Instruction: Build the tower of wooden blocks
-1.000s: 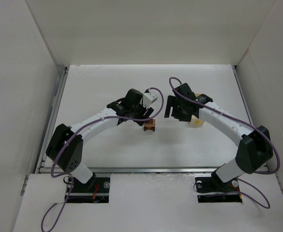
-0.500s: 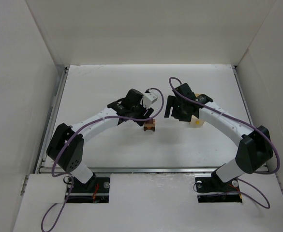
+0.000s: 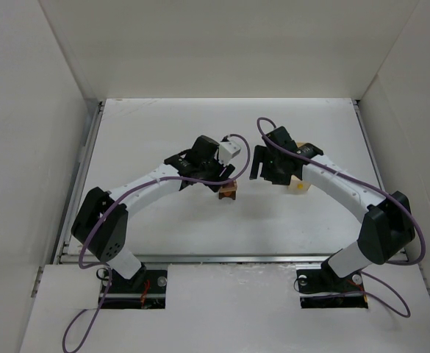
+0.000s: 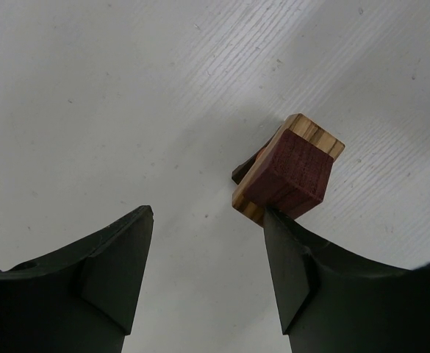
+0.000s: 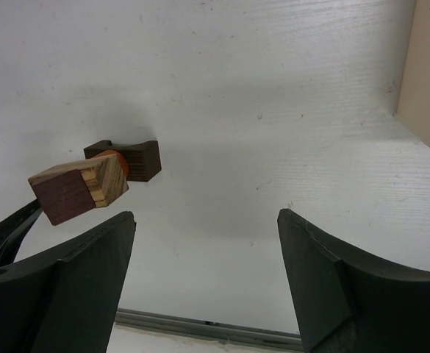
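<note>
The wood block tower stands mid-table: a dark brown base, an orange piece, a striped tan block and a reddish-brown block on top. It shows in the left wrist view and the right wrist view. My left gripper is open and empty, just above and beside the tower; its right finger sits close under the tower's edge in that view. My right gripper is open and empty, to the right of the tower.
A pale cream open-topped box sits under the right arm; its wall shows at the right edge of the right wrist view. White walls enclose the table on three sides. A metal rail runs along the near edge.
The left gripper has not moved. The tower stands unchanged. The right arm has not moved.
</note>
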Controlling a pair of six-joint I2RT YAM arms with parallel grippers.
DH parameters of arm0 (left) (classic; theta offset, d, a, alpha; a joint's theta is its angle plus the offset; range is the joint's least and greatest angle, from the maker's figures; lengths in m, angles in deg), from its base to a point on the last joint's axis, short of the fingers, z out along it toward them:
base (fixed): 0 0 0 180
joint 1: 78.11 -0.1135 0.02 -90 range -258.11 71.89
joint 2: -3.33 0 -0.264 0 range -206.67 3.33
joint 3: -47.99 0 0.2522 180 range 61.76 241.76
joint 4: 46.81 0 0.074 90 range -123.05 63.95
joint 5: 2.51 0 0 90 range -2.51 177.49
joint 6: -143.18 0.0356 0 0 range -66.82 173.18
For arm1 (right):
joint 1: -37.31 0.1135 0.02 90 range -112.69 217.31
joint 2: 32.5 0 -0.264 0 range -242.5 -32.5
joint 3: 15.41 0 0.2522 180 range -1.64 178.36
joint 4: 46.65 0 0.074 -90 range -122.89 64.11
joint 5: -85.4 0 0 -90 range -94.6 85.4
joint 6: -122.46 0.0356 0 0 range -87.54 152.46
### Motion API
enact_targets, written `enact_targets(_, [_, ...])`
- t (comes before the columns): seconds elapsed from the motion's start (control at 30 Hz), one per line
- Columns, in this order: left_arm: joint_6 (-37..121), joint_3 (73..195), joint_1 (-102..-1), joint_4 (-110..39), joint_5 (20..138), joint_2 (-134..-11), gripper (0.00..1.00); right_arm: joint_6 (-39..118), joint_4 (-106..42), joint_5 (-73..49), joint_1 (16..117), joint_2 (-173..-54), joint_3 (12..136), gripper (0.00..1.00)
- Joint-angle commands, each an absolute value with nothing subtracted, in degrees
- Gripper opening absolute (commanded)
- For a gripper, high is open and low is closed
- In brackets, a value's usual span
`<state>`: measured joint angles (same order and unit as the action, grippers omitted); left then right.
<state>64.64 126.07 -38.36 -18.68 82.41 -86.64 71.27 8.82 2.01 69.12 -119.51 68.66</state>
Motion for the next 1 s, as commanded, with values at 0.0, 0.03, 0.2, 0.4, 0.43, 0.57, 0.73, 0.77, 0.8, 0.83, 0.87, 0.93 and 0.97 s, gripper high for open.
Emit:
enact_targets(0.0, [63.99,128.38,-38.12,-19.08,82.83,-86.41,0.58,71.22,7.45,1.99,68.77,-117.67,68.23,0.84])
enact_targets(0.03, [63.99,128.38,-38.12,-19.08,82.83,-86.41,0.58,71.22,7.45,1.99,68.77,-117.67,68.23,0.84])
enact_targets(0.2, [63.99,127.85,-38.12,-19.08,83.36,-85.18,0.58,70.70,7.45,1.47,68.77,-117.67,68.23,0.84])
enact_targets(0.4, [63.99,126.80,-38.12,-19.08,84.42,-84.12,0.58,70.70,6.31,-0.81,68.77,-117.67,68.23,0.84])
enact_targets(0.43, [63.99,126.79,-38.12,-19.08,84.42,-83.60,0.58,70.70,5.70,-0.82,68.77,-117.67,68.23,0.84])
enact_targets(0.57, [64.51,126.79,-38.12,-19.08,84.42,-83.59,0.58,70.70,5.69,-1.43,68.77,-118.20,68.23,0.84])
enact_targets(0.73, [64.51,126.79,-38.12,-19.08,84.42,-83.59,0.58,70.70,5.17,-2.04,68.77,-118.72,68.23,0.84])
enact_targets(0.77, [64.51,126.79,-38.12,-19.08,83.89,-83.59,0.58,70.70,5.17,-2.05,68.77,-118.72,68.23,0.84])
enact_targets(0.8, [64.51,126.79,-38.12,-19.08,83.89,-83.59,0.58,70.70,5.17,-2.57,68.77,-119.25,68.23,0.84])
enact_targets(0.83, [64.51,126.79,-38.12,-19.08,83.28,-83.59,0.58,70.70,5.17,-2.58,68.77,-119.25,68.23,0.84])
enact_targets(0.87, [64.51,126.79,-38.12,-19.08,83.27,-83.59,0.58,70.70,5.17,-2.58,68.77,-119.25,68.23,0.84])
enact_targets(0.93, [64.51,126.79,-38.12,-19.08,83.27,-83.59,0.58,70.70,4.64,-2.58,68.77,-119.25,68.23,0.84])
enact_targets(0.97, [64.51,126.79,-38.12,-19.08,83.27,-83.59,0.58,70.70,4.64,-2.58,68.77,-119.25,68.23,0.84])
